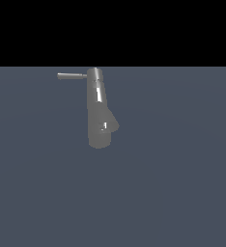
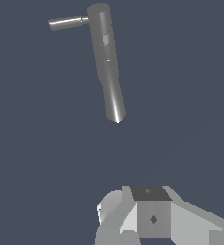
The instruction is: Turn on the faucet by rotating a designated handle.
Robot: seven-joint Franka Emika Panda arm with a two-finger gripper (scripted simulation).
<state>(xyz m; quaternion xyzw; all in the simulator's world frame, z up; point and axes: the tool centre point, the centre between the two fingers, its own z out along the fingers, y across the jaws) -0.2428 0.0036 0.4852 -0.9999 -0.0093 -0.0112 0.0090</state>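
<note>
The gripper (image 2: 150,217) shows only in the wrist view, as a white and grey block low in the picture. Its fingertips are cut off by the edge, so I cannot tell how far open it is. It holds nothing and touches nothing that I can see. In the exterior view the arm and gripper do not show at all.

The faucet (image 2: 106,62) is out in front of the gripper and well apart from it, with bare counter (image 2: 181,95) in between. It is a grey shiny post. In the exterior view the faucet (image 1: 98,108) has a short fat spout (image 1: 112,124) sticking out near its wider end.

The handle (image 2: 67,22) is at the end of the faucet that is farthest from the gripper. It is a thin straight rod that sticks out sideways. In the exterior view the handle (image 1: 72,75) points to that view's left.

I think the faucet is hard metal. It looks stiff and heavy, and it probably stays put on the counter. It will not bend or break. The handle looks smooth and shiny, so it may be slippery.

The best place to push or hold is likely near the free tip of the rod, far from the post. There a small push should turn it more easily. The gripper first has to get much closer.
</note>
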